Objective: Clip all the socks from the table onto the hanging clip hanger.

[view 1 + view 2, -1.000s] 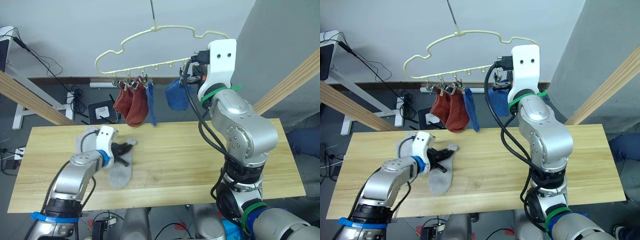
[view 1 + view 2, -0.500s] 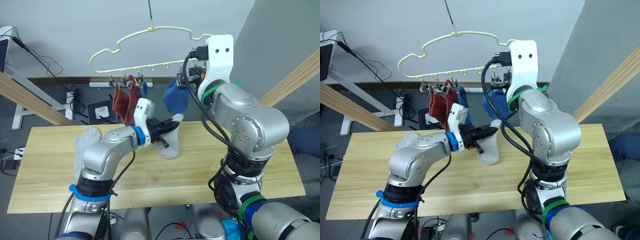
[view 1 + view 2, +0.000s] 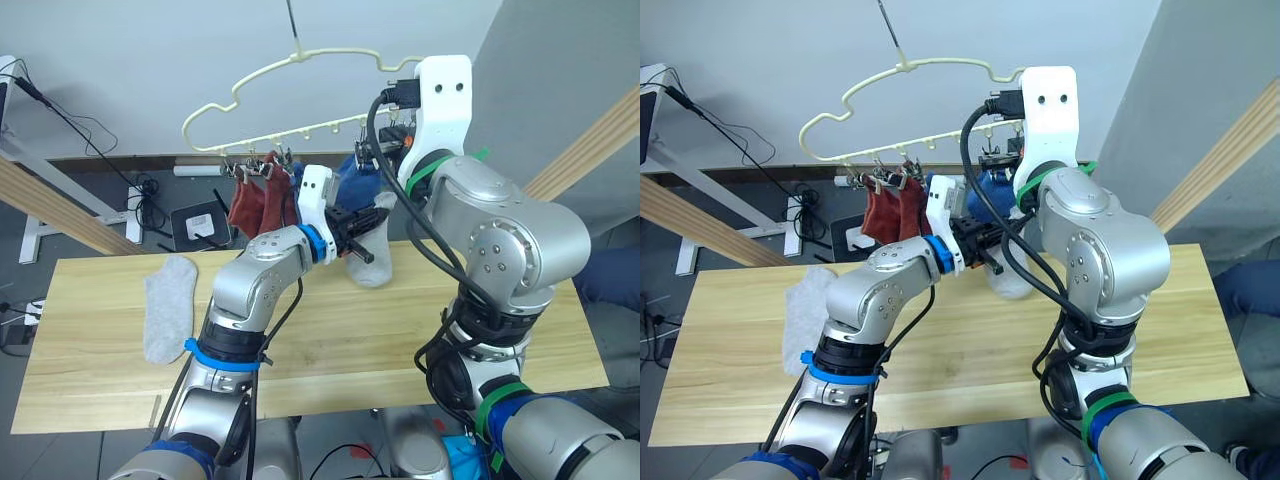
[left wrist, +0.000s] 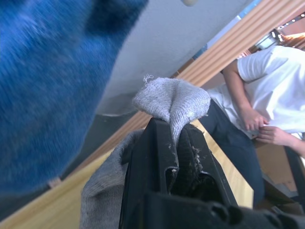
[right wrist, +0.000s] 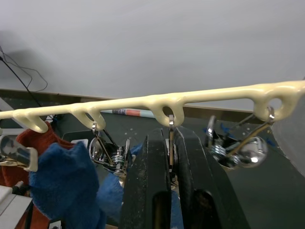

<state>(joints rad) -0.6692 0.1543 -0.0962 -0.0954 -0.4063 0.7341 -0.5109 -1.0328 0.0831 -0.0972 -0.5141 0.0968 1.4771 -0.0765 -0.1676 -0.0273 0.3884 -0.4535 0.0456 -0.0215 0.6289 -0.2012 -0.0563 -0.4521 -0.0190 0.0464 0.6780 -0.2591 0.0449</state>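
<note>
Table (image 3: 400, 330) carrying one grey sock (image 3: 167, 306) at left. Clip hanger (image 3: 300, 70) above; right gripper (image 5: 170, 157) pinched onto a clip (image 5: 170, 143). Left gripper (image 4: 177, 143) clamped on second grey sock (image 3: 372, 258), raised beneath hanger.

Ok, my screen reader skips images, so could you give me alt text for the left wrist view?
The left gripper pinches the bunched edge of a grey sock between its black fingers. A blue sock hangs close beside it, and a person in a white shirt stands beyond the table.
</note>
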